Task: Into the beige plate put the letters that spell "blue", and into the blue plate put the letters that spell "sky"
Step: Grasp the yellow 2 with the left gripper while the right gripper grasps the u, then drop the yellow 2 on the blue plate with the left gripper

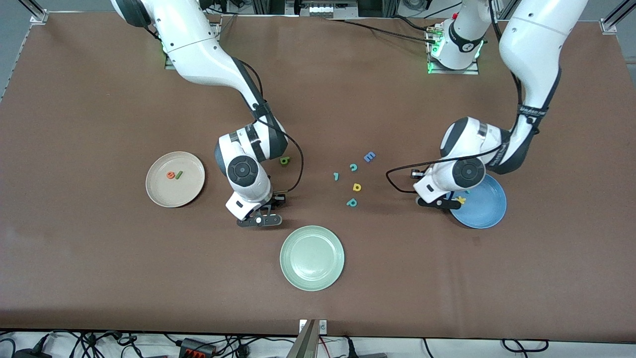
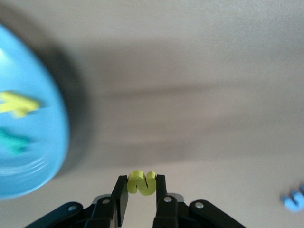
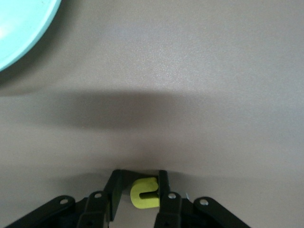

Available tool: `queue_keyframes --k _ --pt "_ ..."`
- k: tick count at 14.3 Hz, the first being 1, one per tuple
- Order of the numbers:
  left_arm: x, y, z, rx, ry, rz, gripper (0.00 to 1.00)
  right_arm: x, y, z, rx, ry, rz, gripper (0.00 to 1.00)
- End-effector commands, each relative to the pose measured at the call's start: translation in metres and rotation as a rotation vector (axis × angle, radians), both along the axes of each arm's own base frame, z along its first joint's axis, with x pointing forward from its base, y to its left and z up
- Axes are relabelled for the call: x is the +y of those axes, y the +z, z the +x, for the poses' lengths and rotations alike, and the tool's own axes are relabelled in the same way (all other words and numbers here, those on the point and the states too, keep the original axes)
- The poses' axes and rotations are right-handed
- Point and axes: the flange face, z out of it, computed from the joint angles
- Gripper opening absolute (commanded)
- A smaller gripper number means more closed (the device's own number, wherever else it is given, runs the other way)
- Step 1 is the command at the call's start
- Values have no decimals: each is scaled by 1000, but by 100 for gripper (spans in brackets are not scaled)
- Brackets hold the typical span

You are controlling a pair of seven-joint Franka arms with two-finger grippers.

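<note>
The beige plate [image 1: 169, 196] holds the orange e [image 1: 170, 175] and the dark green l [image 1: 179, 174]. The green b [image 1: 284, 160] lies on the table beside the right arm's wrist. My right gripper [image 1: 259, 219] [image 3: 139, 175] is down at the table with the yellow u [image 3: 144, 194] between its fingers. One finger touches the u and a narrow gap shows at the other. My left gripper [image 1: 437, 203] [image 2: 141, 178] is shut on the yellow s [image 2: 141, 183], just beside the rim of the blue plate [image 1: 484, 211] [image 2: 28, 161]. The yellow k [image 1: 461, 200] [image 2: 18, 104] and the teal y [image 2: 14, 141] lie in that plate.
A pale green plate [image 1: 312, 257] [image 3: 19, 28] sits nearest the front camera. Loose letters lie between the two grippers: a blue m [image 1: 369, 157] [image 2: 294, 202], a teal c [image 1: 353, 167], a small teal letter [image 1: 336, 175], a rounded yellow letter [image 1: 357, 187] and a teal p [image 1: 352, 202].
</note>
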Motion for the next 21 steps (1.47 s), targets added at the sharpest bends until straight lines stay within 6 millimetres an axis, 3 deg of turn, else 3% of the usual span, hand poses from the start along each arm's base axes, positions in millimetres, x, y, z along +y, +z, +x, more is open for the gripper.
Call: queue_keyframes --k 1,3,5,6,7,8,12,13,16,17,19,21 --pt "66 20 21 6 -111 28 6 0 -4 0 3 -5 -18 36" --pt "119 12 31 5 -226 -33 11 -4 -3 0 25 -32 -17 36" --pt "151 -7 35 -17 -263 -81 16 -3 -4 -4 45 -54 -30 36" --pt "157 -9 35 -17 -255 -83 34 -2 -4 -4 45 -65 -30 36" --pt "155 -10 35 -15 -256 -83 90 -1 -5 -6 49 -68 -32 36" --pt "155 -10 36 -17 -262 -84 100 -2 -6 -6 57 -71 -35 36" --pt "142 -2 37 -22 -275 -84 100 -3 -7 -7 66 -71 -39 35" --pt "131 9 42 -38 -284 -80 100 -5 -7 -6 67 -75 -40 28" --pt "110 70 61 24 -273 -56 100 -10 -7 -3 67 -81 -37 7" --pt "106 90 66 28 -248 -44 100 -14 -5 0 65 -85 -36 5" --pt "79 132 75 10 -171 3 100 -17 8 4 49 -94 -30 5" --pt "73 170 79 -9 -36 50 100 -36 23 8 32 -116 -56 5"
